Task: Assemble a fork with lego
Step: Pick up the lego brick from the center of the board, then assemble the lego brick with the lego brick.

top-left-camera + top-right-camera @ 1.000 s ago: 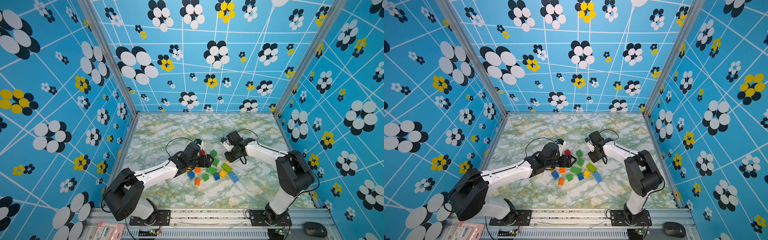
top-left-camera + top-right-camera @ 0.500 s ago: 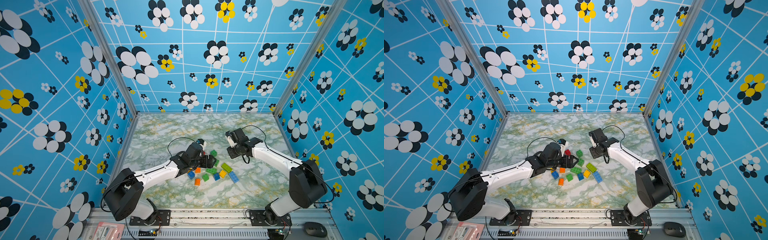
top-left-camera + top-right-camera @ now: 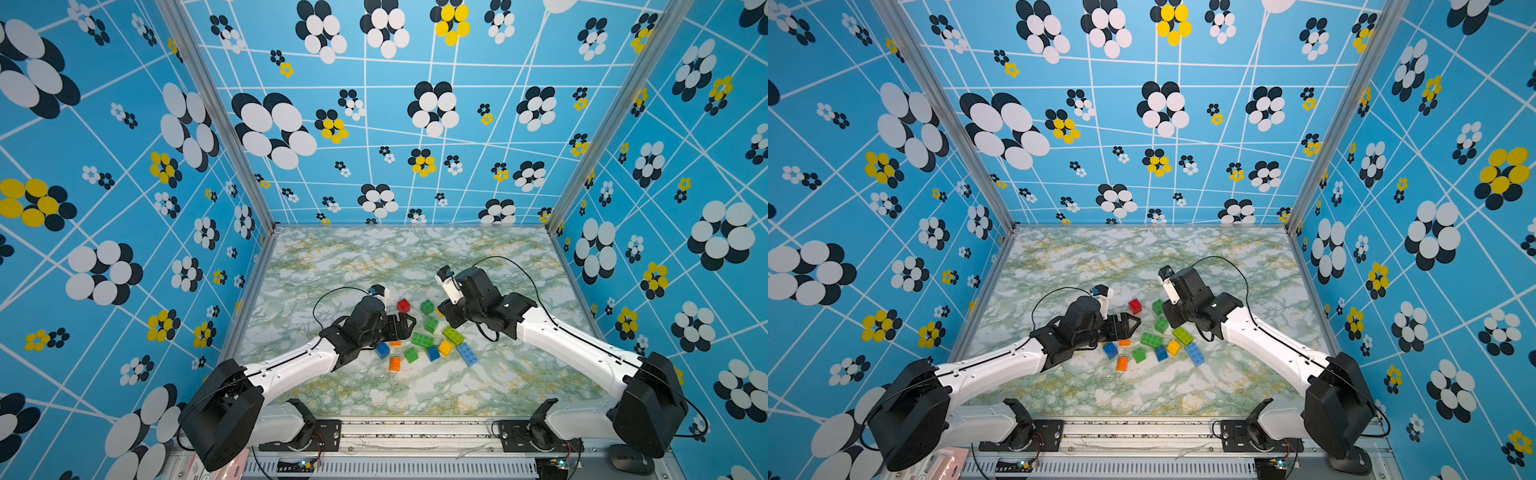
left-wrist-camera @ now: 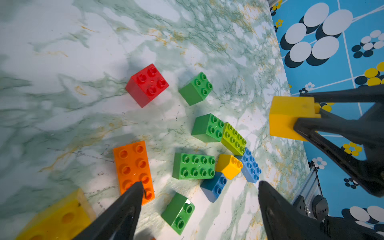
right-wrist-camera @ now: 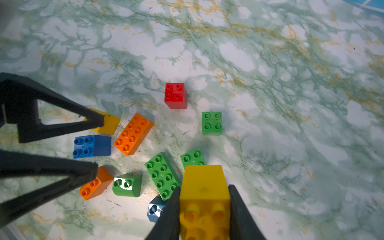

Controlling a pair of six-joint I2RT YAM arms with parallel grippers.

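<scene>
The right gripper (image 5: 204, 188) pinches a yellow brick (image 5: 203, 176) and holds it above the table (image 3: 374, 257). The left gripper (image 3: 407, 326) hangs spread and empty over the loose lego (image 3: 422, 340) on the side toward the table's left edge, its tips apparently clear of the orange oblong brick (image 4: 133, 164) below. The bricks lie scattered about the table's middle, a red brick (image 3: 403, 305) farthest back, with bare marble running to the far edge, both far corners and the front edge; any lettering on the studs is too small to read.
</scene>
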